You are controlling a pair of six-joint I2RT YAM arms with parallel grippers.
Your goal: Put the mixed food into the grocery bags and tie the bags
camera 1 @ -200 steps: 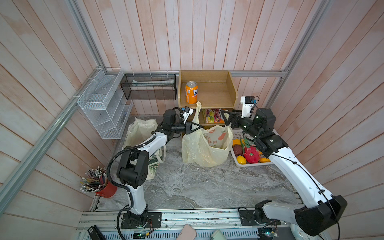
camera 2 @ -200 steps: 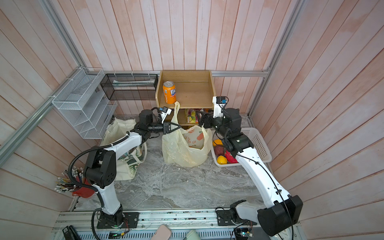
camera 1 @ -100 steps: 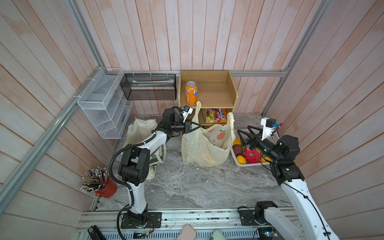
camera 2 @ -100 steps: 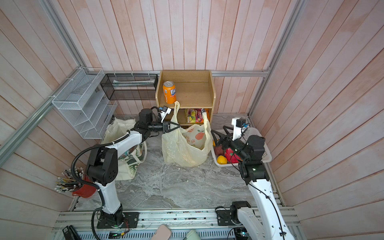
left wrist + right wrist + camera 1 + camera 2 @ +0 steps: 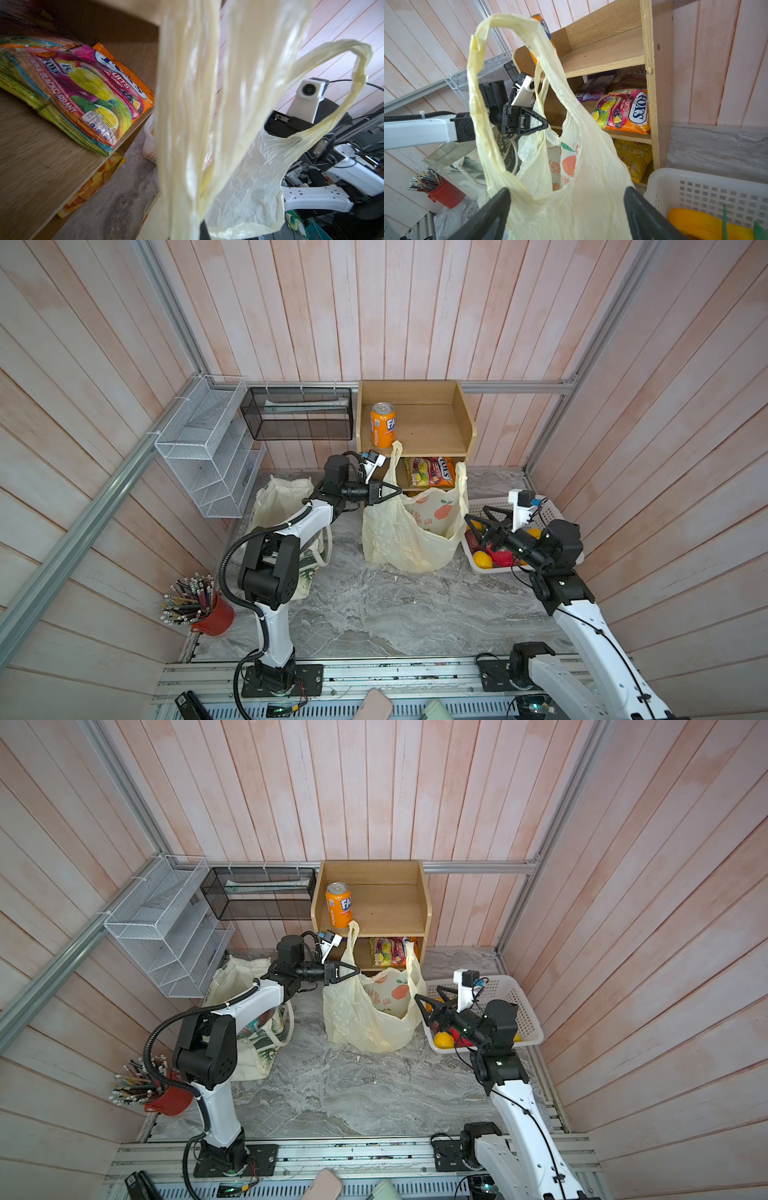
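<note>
One plastic bag (image 5: 399, 539) upright (pinched by left end effector (image 5: 400, 492)); right end effector (image 5: 476, 512) spread.

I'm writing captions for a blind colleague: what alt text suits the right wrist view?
A pale-yellow plastic bag fills the view before the open right gripper, its far handle pinched by the left gripper. Behind, a wooden shelf holds candy packets.

the pale-yellow plastic bag (image 5: 409, 539) printed with oranges stood open on the marble table (image 5: 374, 614). the left gripper (image 5: 397, 492) pinched its left handle in front of the wooden shelf (image 5: 432, 427), where an orange fanta can (image 5: 382, 425) stood. the right gripper (image 5: 475, 512) hovered, jaws spread, beside the bag's right side over the white basket (image 5: 548, 510). a cream canvas tote (image 5: 282, 497) sat at the left.
</note>
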